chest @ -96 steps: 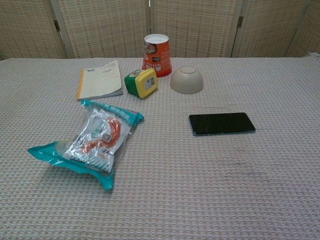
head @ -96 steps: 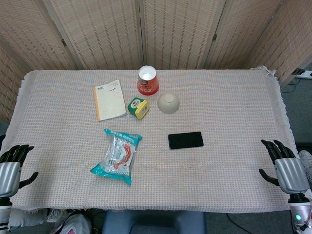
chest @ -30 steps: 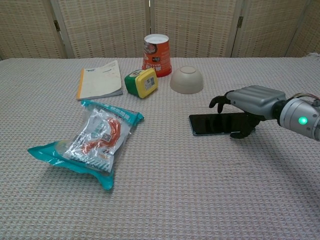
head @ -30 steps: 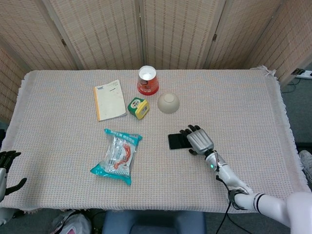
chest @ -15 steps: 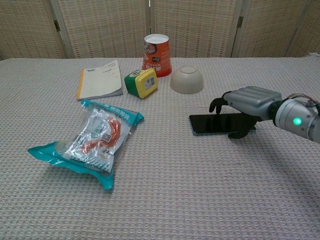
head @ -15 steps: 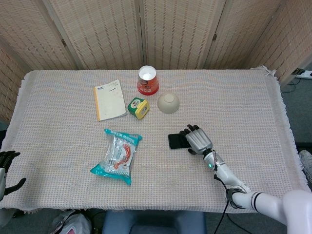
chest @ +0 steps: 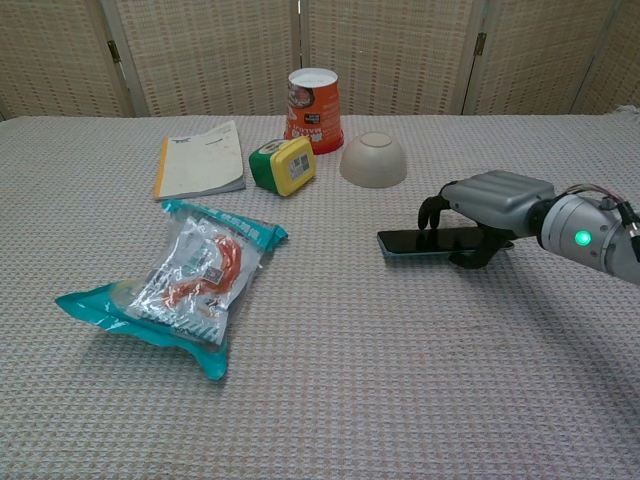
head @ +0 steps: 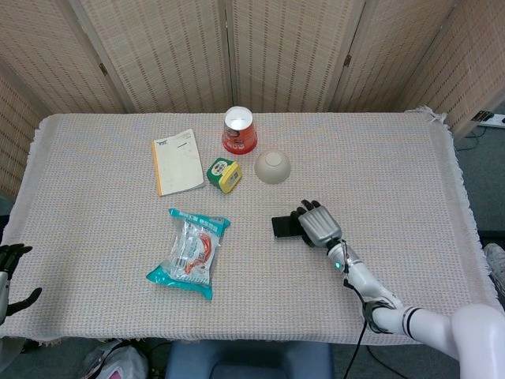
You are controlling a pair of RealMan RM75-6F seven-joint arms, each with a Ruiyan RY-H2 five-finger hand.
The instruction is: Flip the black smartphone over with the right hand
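Note:
The black smartphone [head: 282, 226] lies near the middle of the table, its right part covered by my right hand [head: 318, 224]. In the chest view the smartphone [chest: 408, 242] looks thin and tilted, with a teal edge showing along its near side. There my right hand [chest: 490, 200] holds it, fingers curled over the far edge and thumb at the near edge. My left hand [head: 9, 276] hangs off the table's front left corner, holding nothing, its fingers apart.
Behind the phone stand an upturned beige bowl [head: 272, 166], an orange cup [head: 239, 130] and a green-and-yellow box [head: 223, 174]. A notebook [head: 177, 161] lies at the back left. A teal snack packet [head: 192, 251] lies left of the phone.
My right hand has closed tighter on the phone and shifted slightly left. The phone's near edge has tipped up from lying flat. The left hand has moved slightly left since the first pictures.

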